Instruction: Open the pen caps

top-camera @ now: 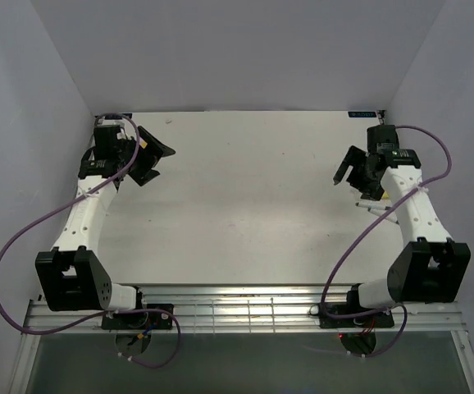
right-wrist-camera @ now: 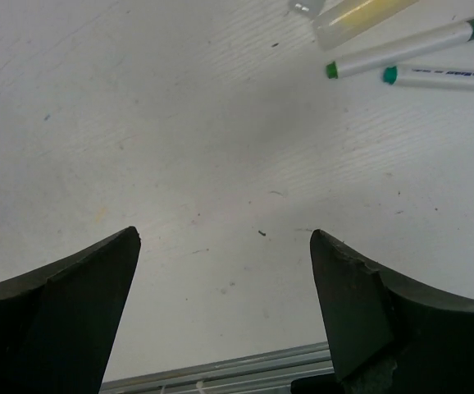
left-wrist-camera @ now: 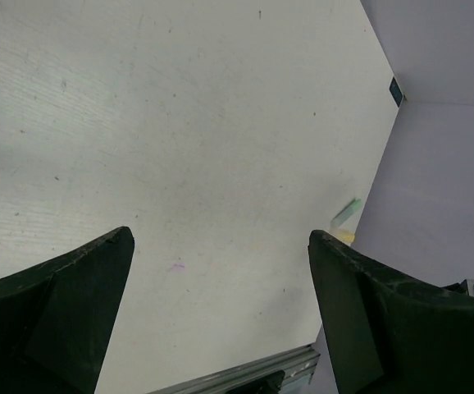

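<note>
My right gripper (right-wrist-camera: 225,235) is open and empty, hovering over bare table; in the top view it (top-camera: 348,182) is at the right. Beyond its fingers lie two thin white pens (right-wrist-camera: 401,51) with small green ends (right-wrist-camera: 332,70), and a thicker yellow marker barrel (right-wrist-camera: 360,15) at the frame's top edge. In the top view the thin pens (top-camera: 374,211) lie partly hidden under the right arm. My left gripper (left-wrist-camera: 221,235) is open and empty at the far left (top-camera: 157,164). Far off in its view lie a pale-green marker (left-wrist-camera: 348,212) and a yellow one (left-wrist-camera: 345,236). I see no loose caps.
The white table (top-camera: 245,205) is enclosed by pale walls on the left, back and right. A metal rail (top-camera: 245,308) runs along the near edge between the arm bases. Purple cables (top-camera: 7,254) loop beside both arms.
</note>
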`<state>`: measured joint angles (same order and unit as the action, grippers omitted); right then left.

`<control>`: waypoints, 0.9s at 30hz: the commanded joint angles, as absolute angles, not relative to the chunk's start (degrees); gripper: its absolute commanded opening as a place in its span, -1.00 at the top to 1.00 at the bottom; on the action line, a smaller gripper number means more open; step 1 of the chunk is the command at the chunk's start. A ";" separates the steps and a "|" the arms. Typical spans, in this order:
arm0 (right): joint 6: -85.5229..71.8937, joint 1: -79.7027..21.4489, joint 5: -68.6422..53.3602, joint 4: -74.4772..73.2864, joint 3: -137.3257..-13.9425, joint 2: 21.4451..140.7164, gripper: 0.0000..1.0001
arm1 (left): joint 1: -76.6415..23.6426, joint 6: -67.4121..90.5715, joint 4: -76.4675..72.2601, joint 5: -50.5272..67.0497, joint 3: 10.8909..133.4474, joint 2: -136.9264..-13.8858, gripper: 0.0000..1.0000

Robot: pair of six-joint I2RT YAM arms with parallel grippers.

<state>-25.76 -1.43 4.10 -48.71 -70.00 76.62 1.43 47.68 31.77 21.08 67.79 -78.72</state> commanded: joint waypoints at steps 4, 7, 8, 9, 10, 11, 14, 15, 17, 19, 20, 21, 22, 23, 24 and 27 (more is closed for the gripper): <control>-22.86 9.21 0.81 -53.62 -80.59 91.21 -0.80 | 1.58 39.66 32.43 17.56 78.46 -82.16 -0.96; -24.95 12.39 -1.94 -50.99 -84.01 95.70 -0.80 | 1.76 32.96 32.69 25.48 81.90 -85.07 -0.96; -26.00 12.65 -0.63 -50.19 -84.89 97.19 -0.80 | 2.02 34.18 33.65 24.53 82.26 -86.04 -0.96; -26.45 12.92 -0.27 -49.58 -85.77 97.99 -0.80 | 2.46 38.10 36.10 20.52 82.27 -86.13 -0.96; -26.80 13.01 -0.26 -49.14 -87.52 99.04 -0.80 | 2.98 39.88 36.99 19.43 81.92 -85.96 -0.96; -27.24 13.09 -0.18 -49.30 -88.58 101.23 -0.80 | 4.90 41.47 37.44 18.99 80.70 -85.87 -0.96; -28.56 12.75 2.63 -46.26 -87.90 102.74 -0.82 | 10.87 45.43 38.06 27.22 79.54 -87.88 -0.96; -28.30 12.74 2.38 -43.88 -86.85 102.74 -0.86 | 11.94 45.87 38.06 30.12 79.80 -90.59 -0.96; -27.60 12.66 2.37 -40.01 -84.74 103.09 -0.99 | 13.70 45.71 38.84 38.47 81.03 -93.50 -0.96; -27.07 12.57 2.46 -37.97 -85.25 104.41 -0.90 | 13.89 44.30 41.13 43.65 83.66 -96.67 -0.96; -26.72 12.39 2.98 -37.97 -86.21 105.98 -0.88 | 13.89 43.25 41.05 44.38 84.11 -96.77 -0.96; -26.63 12.13 3.25 -38.06 -86.66 106.61 -0.83 | 13.89 43.33 40.52 44.56 84.72 -96.59 -0.96; -26.02 12.04 3.43 -37.97 -87.01 107.31 -0.76 | 13.89 43.07 39.91 44.82 84.99 -95.90 -0.96; -25.67 11.87 3.60 -37.97 -87.36 108.45 -0.73 | 13.97 42.20 39.21 46.39 85.34 -95.63 -0.96; -25.23 11.34 4.04 -37.62 -88.06 109.07 -0.68 | 13.97 41.75 38.85 46.67 85.78 -95.71 -0.96; -24.17 10.46 6.67 -37.62 -89.03 111.26 -0.65 | 13.89 41.57 40.07 47.11 86.66 -96.24 -0.96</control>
<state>-25.96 11.51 3.38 -39.46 -85.97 110.00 14.13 43.07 40.12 42.22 83.13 -99.61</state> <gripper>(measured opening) 0.830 0.977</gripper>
